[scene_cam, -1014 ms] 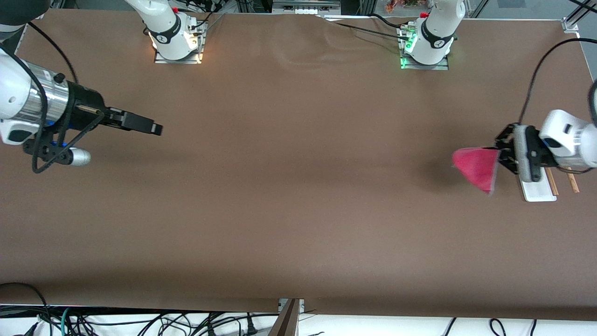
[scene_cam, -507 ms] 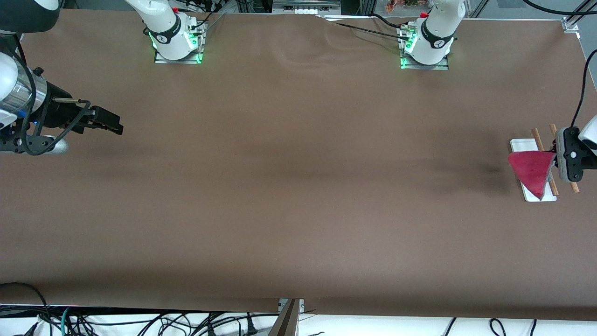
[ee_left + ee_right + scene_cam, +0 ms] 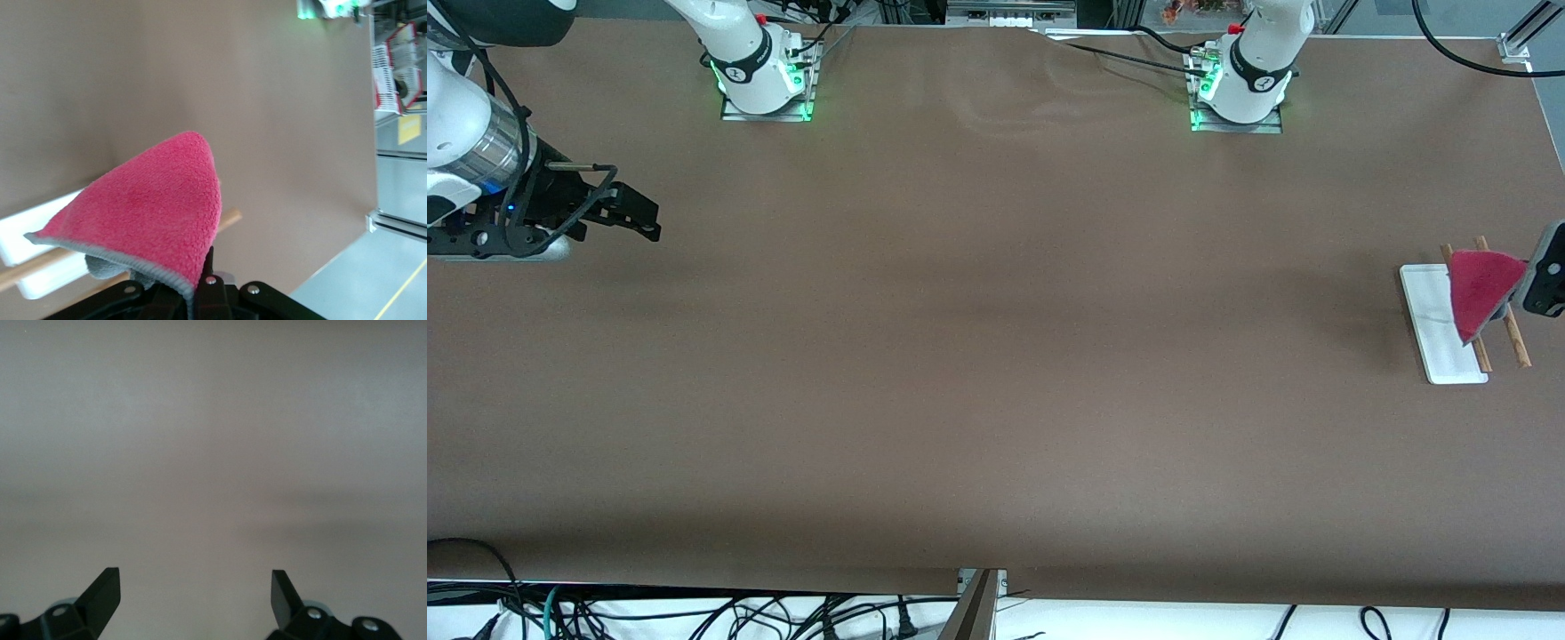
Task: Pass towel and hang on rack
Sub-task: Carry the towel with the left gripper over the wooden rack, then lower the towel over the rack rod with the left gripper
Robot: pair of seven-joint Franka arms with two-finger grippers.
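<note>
Now the left gripper [image 3: 200,293], fingers clamped on one corner of the towel [image 3: 1479,283], holds it over the rack [image 3: 1449,342] rods so the cloth can drape across them. Meanwhile the right gripper [image 3: 195,593] waits with fingers spread over bare surface [image 3: 978,356] at its own end.

A: the towel [image 3: 150,213] looks like fluffy pink terry cloth, grey stitched edge.

B: yep, and the rack [image 3: 1445,333] has a smooth white base, matt wooden rods. Table [image 3: 996,356] is matt brown.
</note>
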